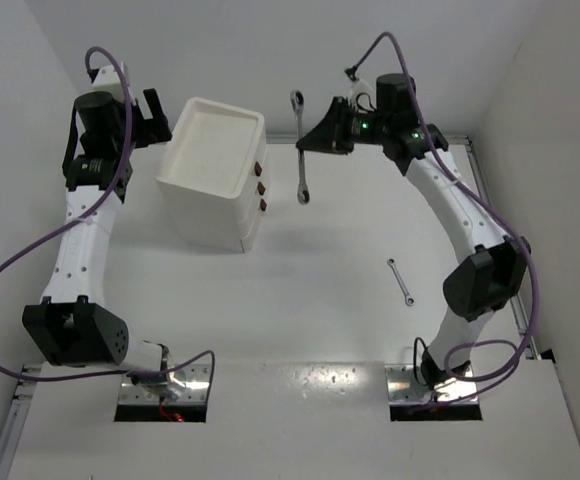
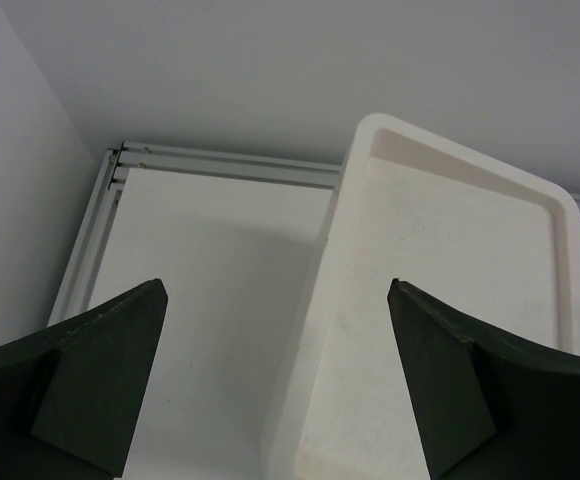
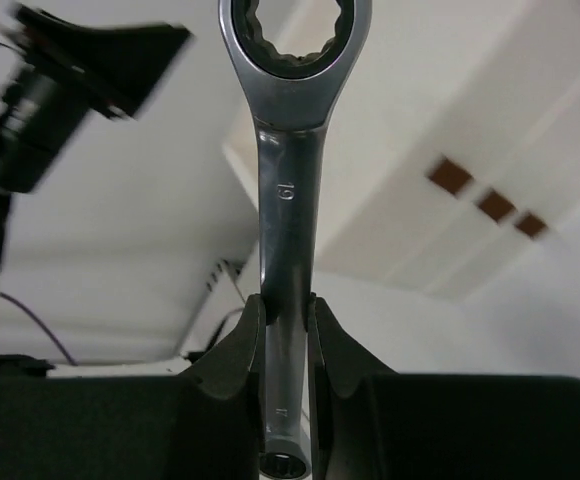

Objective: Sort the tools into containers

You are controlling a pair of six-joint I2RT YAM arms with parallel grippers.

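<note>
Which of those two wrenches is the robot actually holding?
The bigger wrench, clamped in the right gripper beside the cabinet. The small wrench lies loose on the table.

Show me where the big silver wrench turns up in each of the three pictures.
Top external: upper middle, the wrench is held by the right gripper, just right of the white cabinet.
Left wrist: not in it.
Right wrist: the wrench runs up the centre, clamped between the fingers.
Shared landmark: the white cabinet shows in all three views.
</note>
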